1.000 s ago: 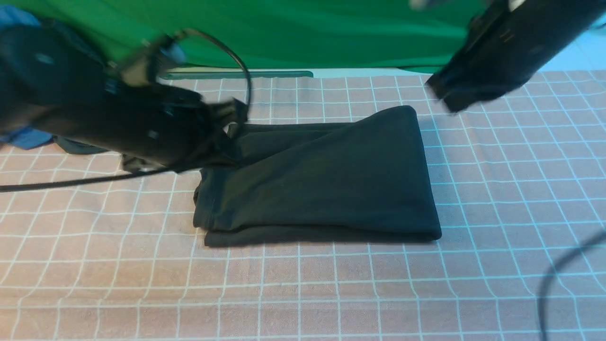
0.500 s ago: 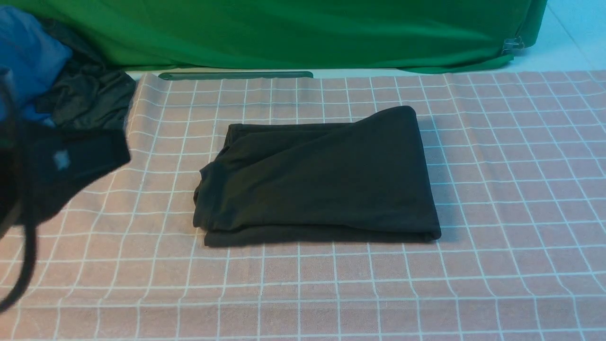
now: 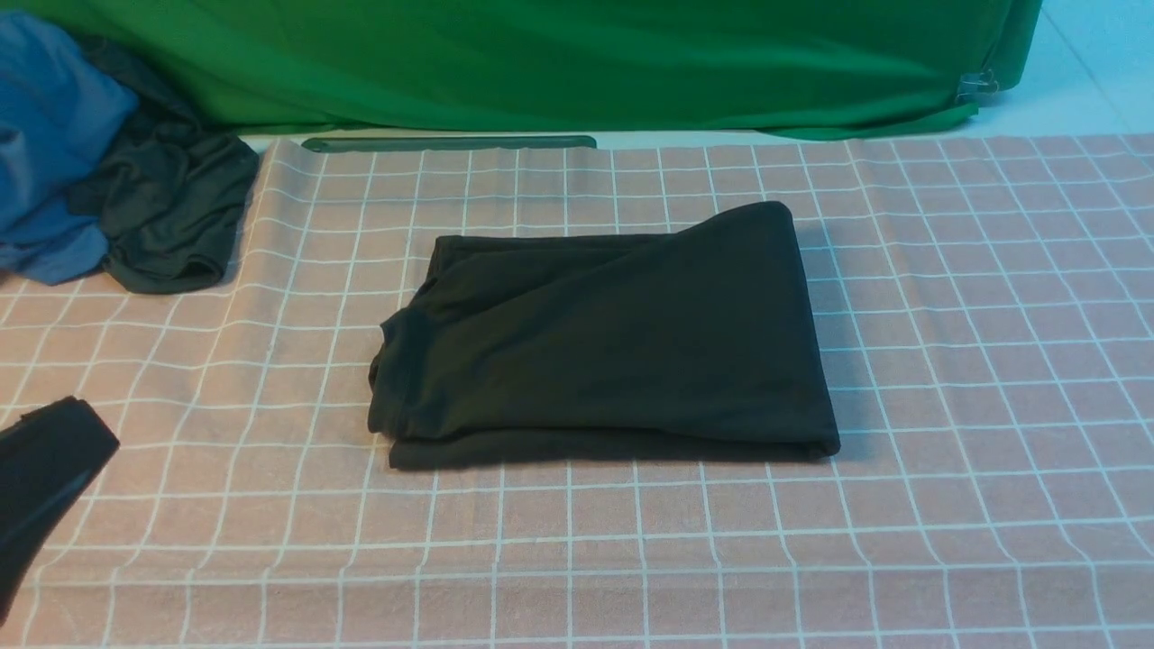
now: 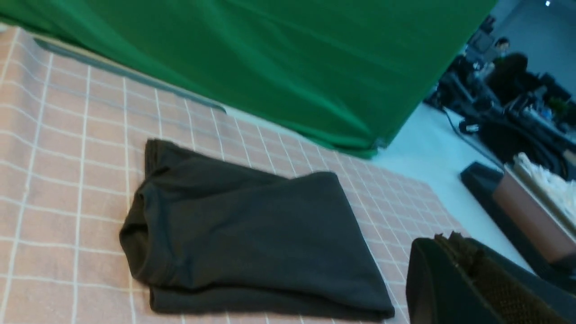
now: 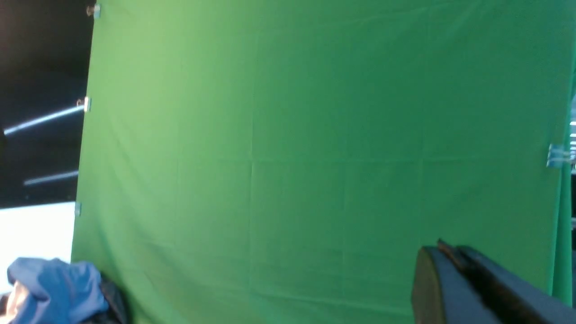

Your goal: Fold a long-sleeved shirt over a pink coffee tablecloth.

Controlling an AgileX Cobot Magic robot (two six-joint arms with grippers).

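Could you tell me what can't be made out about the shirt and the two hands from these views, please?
- Long-sleeved shirt: chest print and sleeves hidden inside its own folds, front and left wrist views.
- Left hand: cut off by the left wrist frame edge.
- Right hand: absent from the front view, cut off in the right wrist view.

Green backdrop cloth (image 3: 559, 63) hangs across the far side, clipped at its edges (image 5: 555, 155). White bench surface (image 3: 1082, 90) shows past it. Blue garment (image 3: 50, 135) and dark grey garment (image 3: 171, 216) heaped far left. Beyond the backdrop, dim office with desks and a seated person (image 4: 508, 74).
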